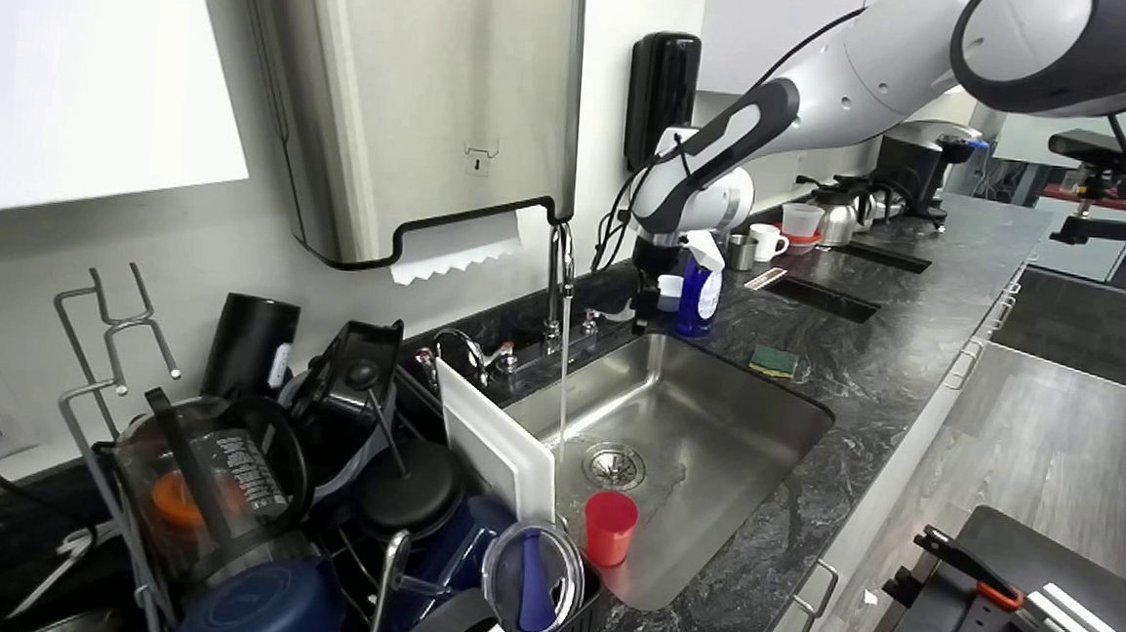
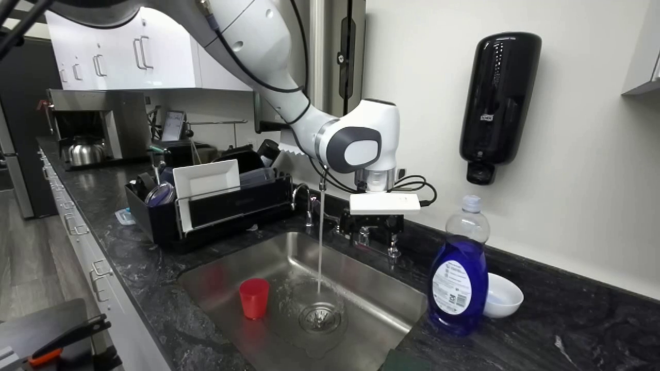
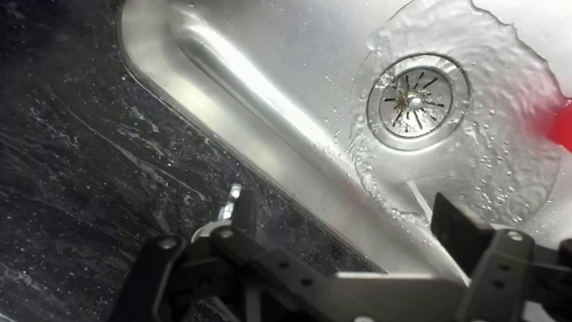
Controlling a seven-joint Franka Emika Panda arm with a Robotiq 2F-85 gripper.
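The tool (image 3: 342, 205) is hanging above the far edge of the sink (image 2: 361, 279) in an exterior view, and in the wrist view its fingers (image 3: 459, 235) are standing wide apart, with steel rim and dark desk (image 2: 572, 319) showing between them. A chrome tap handle (image 2: 393, 248) is sitting on the desk just beneath the tool's right side in an exterior view; whether the two are touching, I cannot tell. In both exterior views a tall spout (image 1: 555, 286) is standing left of the tool and pouring a thin stream of water (image 2: 320, 226), which is landing near the drain (image 2: 320, 318) and spreading around it. A red cup (image 2: 254, 299) is standing in the sink, left of the drain in an exterior view. To the right, a bottle of blue liquid (image 2: 458, 288) is standing beside a white bowl (image 2: 502, 296). At the far left, a black dish rack (image 2: 258, 201) is holding a white plate (image 2: 206, 178).
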